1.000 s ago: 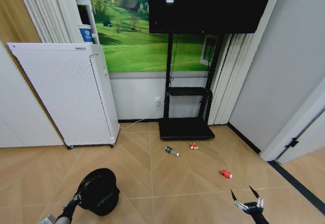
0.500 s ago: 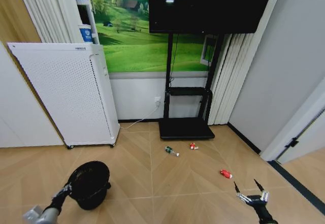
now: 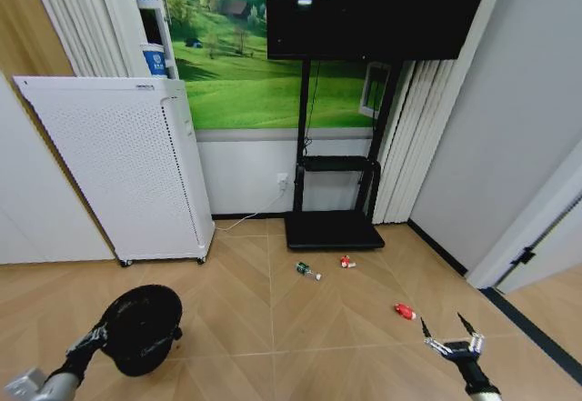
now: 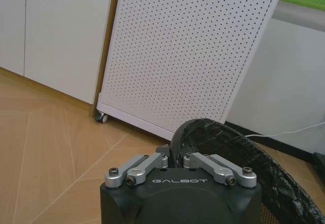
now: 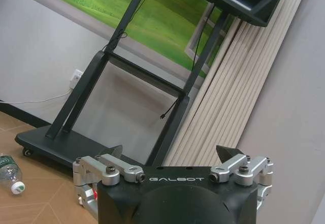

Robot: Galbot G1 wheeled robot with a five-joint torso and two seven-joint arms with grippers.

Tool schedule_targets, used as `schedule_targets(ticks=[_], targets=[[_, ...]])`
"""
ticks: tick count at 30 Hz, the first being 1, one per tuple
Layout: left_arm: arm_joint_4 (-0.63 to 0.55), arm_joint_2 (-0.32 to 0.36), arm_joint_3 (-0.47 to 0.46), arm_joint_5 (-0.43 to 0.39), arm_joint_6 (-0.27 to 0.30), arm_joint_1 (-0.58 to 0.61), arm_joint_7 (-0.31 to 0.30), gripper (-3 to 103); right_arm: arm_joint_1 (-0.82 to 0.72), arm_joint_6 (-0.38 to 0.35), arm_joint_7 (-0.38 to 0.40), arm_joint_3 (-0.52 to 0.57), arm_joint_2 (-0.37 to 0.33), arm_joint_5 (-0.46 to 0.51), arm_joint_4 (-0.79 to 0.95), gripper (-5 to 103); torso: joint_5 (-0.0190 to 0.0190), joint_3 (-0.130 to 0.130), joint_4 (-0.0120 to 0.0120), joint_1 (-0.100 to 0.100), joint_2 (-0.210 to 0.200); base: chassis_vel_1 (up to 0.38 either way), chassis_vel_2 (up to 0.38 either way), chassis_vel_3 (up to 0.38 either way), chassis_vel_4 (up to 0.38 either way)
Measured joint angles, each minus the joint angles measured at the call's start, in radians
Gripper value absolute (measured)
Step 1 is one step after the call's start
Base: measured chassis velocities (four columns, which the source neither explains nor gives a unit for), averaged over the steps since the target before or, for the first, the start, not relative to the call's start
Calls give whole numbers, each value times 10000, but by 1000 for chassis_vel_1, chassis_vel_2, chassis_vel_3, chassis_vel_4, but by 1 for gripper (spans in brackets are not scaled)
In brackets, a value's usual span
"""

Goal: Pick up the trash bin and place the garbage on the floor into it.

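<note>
White perforated air purifier (image 3: 127,165) on casters against left wall. Black TV (image 3: 377,10) on black wheeled stand (image 3: 332,228). Green meadow mural (image 3: 236,65) behind. Pleated curtains (image 3: 409,137) right.

Even, bright indoor lighting; wide-angle head view with bowed edges.
Two ceiling lights glare as small white patches on the dark glossy television screen (image 3: 377,10). The light tan herringbone wood-look floor (image 3: 300,328) carries only faint, soft shadows. Vertical lines lean outward toward the head view's borders. In both wrist views the near black housings are sharp, the backgrounds slightly softer.
</note>
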Motion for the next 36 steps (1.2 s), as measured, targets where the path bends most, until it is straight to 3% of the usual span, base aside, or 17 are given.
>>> schedule_targets(ticks=[12, 30, 36], targets=[[-35, -185, 65, 190, -69, 6, 82, 7, 51, 0, -337, 21, -35, 267, -106, 100, 2, -1, 0, -1, 0, -17, 4, 26, -6], [211, -401, 273, 332, -148, -196, 182, 7, 298, 7, -320, -243, 63, 189, -324, 100, 9, 4, -3, 5, -1, -313, 9, 311, -13], [262, -532, 348, 409, -179, -236, 212, 7, 245, 10, -233, -276, 194, -160, -232, 100, 5, 0, -1, 0, -1, -63, -22, 24, 24]])
